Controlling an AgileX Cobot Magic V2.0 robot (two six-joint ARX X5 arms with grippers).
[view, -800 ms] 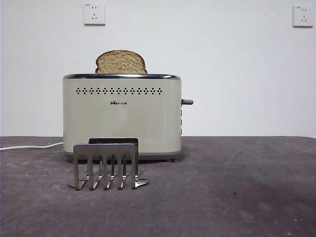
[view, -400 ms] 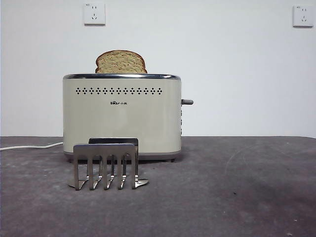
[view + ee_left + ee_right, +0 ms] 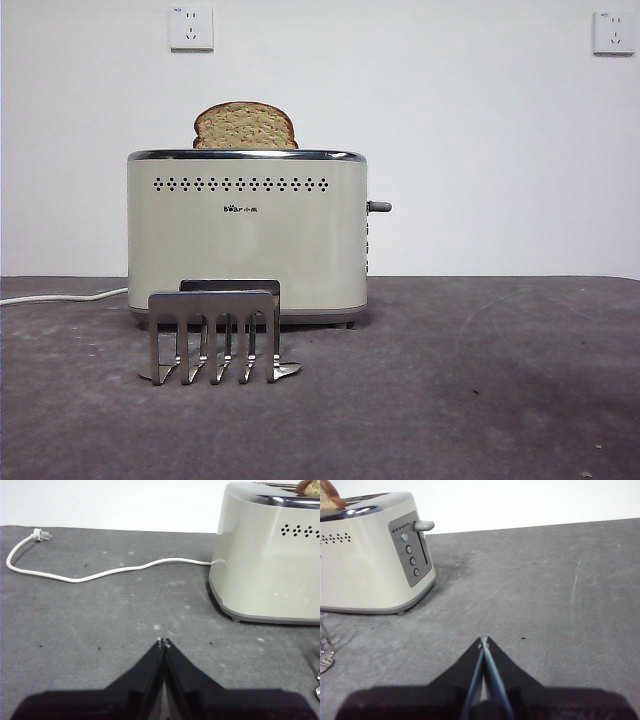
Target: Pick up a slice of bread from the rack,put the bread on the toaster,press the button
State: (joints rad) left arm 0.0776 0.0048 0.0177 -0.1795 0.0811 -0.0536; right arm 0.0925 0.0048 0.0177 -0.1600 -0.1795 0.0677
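Note:
The slice of bread (image 3: 245,126) stands upright in a slot of the cream toaster (image 3: 247,235), its domed top showing above the chrome rim. The toaster's lever (image 3: 379,207) sticks out on its right side, high up; it also shows in the right wrist view (image 3: 423,526). The silver rack (image 3: 215,335) stands bare in front of the toaster. My left gripper (image 3: 163,641) is shut and empty above the table, left of the toaster (image 3: 270,555). My right gripper (image 3: 483,641) is shut and empty, right of the toaster (image 3: 370,555). Neither arm shows in the front view.
The white cord (image 3: 100,572) runs from the toaster across the grey table to its plug (image 3: 41,535). Several round buttons (image 3: 410,550) sit on the toaster's end panel. Two wall sockets (image 3: 191,28) are on the white wall behind.

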